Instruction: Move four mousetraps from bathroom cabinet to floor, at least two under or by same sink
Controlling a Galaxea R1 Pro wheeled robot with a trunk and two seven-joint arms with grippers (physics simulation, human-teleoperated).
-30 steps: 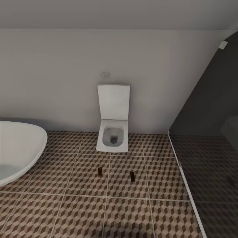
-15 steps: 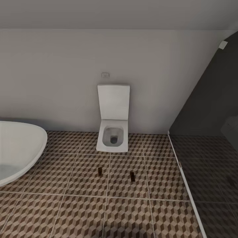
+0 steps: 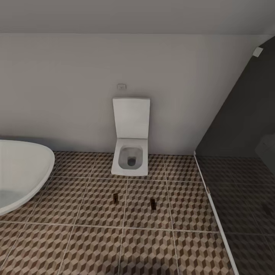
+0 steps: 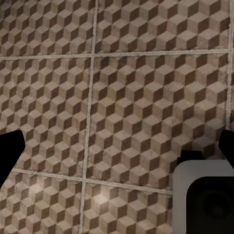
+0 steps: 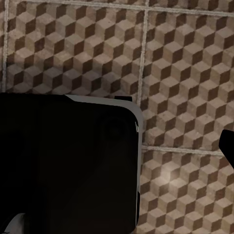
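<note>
Facing: the bathroom floor (image 3: 95, 244) from the head view, cube-patterned tiles running off toward a white wall; no arm reaches into that view
Left claw: the left gripper (image 4: 117, 146) shows as two dark fingertips far apart at the frame's edges in the left wrist view, spread wide with nothing between them but tile; released
Right claw: the right gripper in the right wrist view is mostly screened by a dark robot panel (image 5: 68, 165); one dark tip shows at the edge; whether it is released or clenched I cannot tell
Near traps: two mousetraps lie flat on the floor in the middle ground; the left mousetrap (image 3: 115, 197) just left of a grout line, the right mousetrap (image 3: 153, 203) one tile over; apart from each other, both on the same tiled surface
Long axis: each trap's long side runs roughly away from the camera toward the wall; which end carries the spring or the red mark is too small to tell
Beyond: the toilet (image 3: 130, 152) stands against the wall just past the traps; a white basin (image 3: 23, 172) curves in at the left, well apart from both traps
Step in hand: judged as between fetches; two traps set down, two not on this floor
Next move: likely turning the base toward the cabinet for the rest; also judging whether that basin counts as the sink, since the traps lie nearer the toilet
</note>
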